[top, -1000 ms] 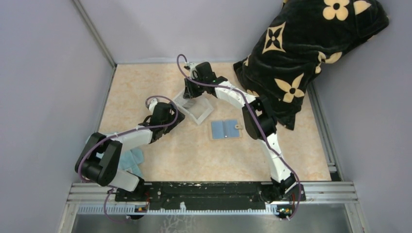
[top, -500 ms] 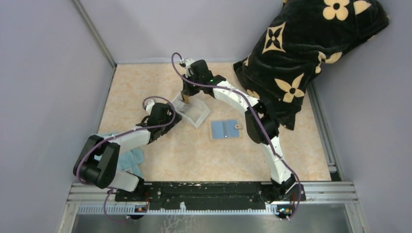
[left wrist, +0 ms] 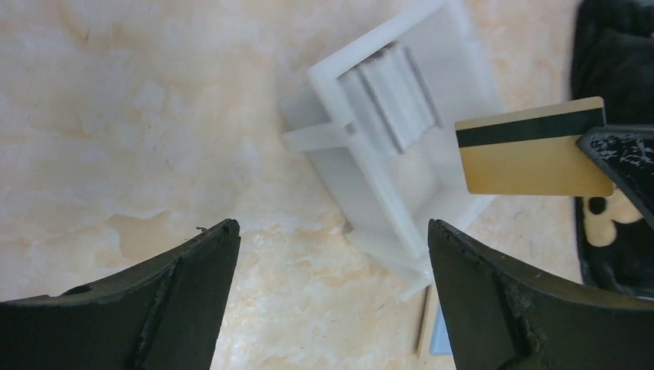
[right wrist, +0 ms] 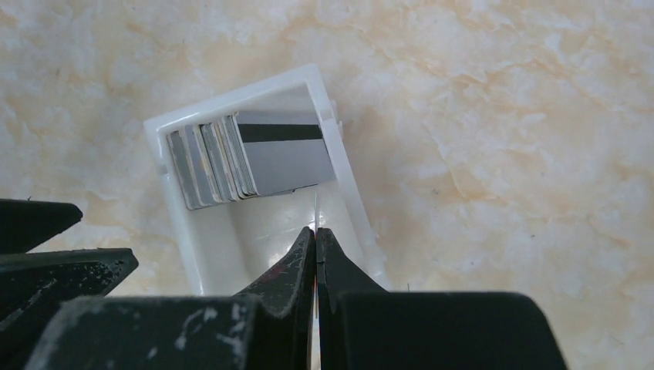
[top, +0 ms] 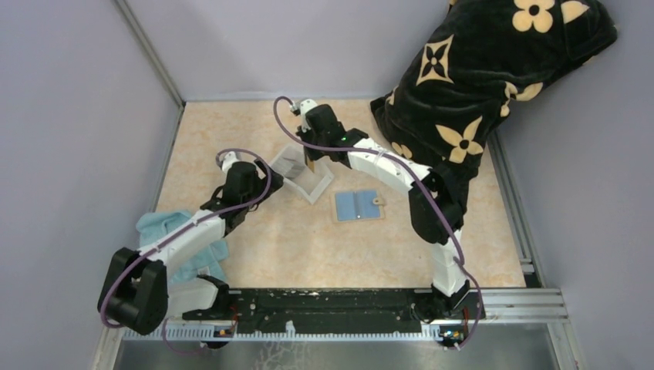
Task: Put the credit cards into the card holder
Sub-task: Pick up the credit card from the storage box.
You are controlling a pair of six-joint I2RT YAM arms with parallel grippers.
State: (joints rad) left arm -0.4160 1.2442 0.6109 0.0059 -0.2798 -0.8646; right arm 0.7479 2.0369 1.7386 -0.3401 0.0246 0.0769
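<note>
Right now my right gripper [right wrist: 316, 239] pinches one gold card [left wrist: 532, 150] edge-on, clear above the tray [right wrist: 247, 92] near the centre of the overhead view. More cards [right wrist: 212, 162] stand stacked upright at the tray's upper end, easy to pluck one at a time. My left gripper [left wrist: 332, 227] hangs wide open just beside the tray, probably to steady it. The wallet [top: 356, 206] lies open, blue lining up, to the lower right of the tray, ready to receive.

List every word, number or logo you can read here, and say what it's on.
None readable. The gold card in the right tool shows only a black stripe; the grey cards in the white tray likewise. The black blanket has flower shapes, no letters.
</note>
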